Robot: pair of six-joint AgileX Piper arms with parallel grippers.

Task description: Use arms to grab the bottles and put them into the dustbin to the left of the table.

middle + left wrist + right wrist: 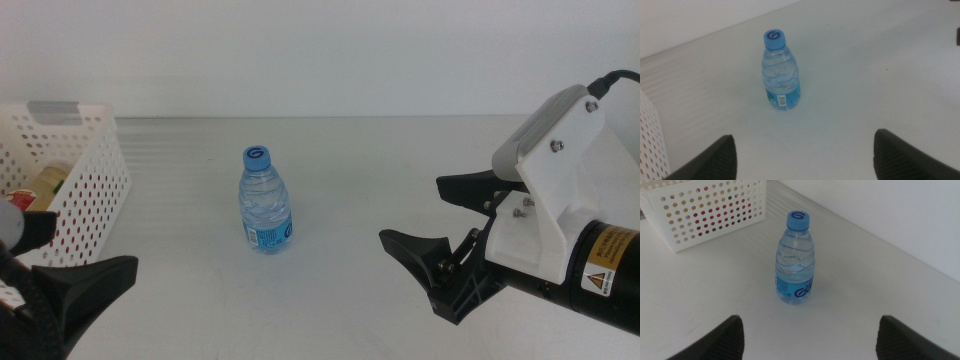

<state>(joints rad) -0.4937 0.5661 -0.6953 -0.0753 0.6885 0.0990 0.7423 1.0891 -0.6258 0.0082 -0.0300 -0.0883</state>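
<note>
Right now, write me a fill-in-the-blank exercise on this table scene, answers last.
1. The water bottle stands upright with a cap coloured ____.
2. The perforated white dustbin sits on the bottle's ____ side in the middle view.
3. The right claw has its jaws ____ and holds nothing.
4. The left claw is likewise ____.

Answers: blue; left; open; open

A "6"-like mark on the water bottle (795, 257) cap; sticker print on the right arm (570, 240) unreadable
</note>
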